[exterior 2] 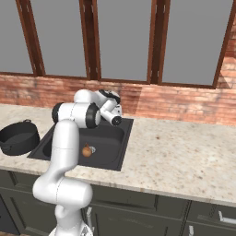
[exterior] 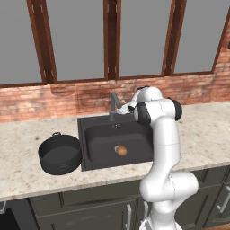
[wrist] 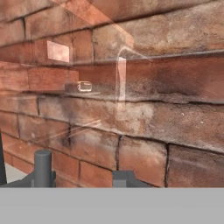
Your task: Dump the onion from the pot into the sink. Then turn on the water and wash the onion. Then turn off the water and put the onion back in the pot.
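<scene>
The small orange-brown onion (exterior: 121, 150) (exterior 2: 86, 150) lies on the floor of the black sink (exterior: 96, 137) (exterior 2: 110, 143), beside the drain. To the left of the basin, the black pot (exterior: 59, 154) (exterior 2: 18, 137) stands upright on the counter with nothing showing inside it. My gripper (exterior: 122, 109) (wrist: 124, 179) is at the back rim of the sink, right next to the grey faucet (exterior: 113, 105) (wrist: 42, 168). Its fingers are open with nothing between them. It faces the brick wall, well above the onion.
A brick backsplash (wrist: 144, 96) runs close behind the faucet under wood-framed windows (exterior: 108, 40). Speckled stone counter (exterior 2: 184, 152) spreads to the right of the sink. My own white arm (exterior: 166, 143) rises in front of the sink's right side.
</scene>
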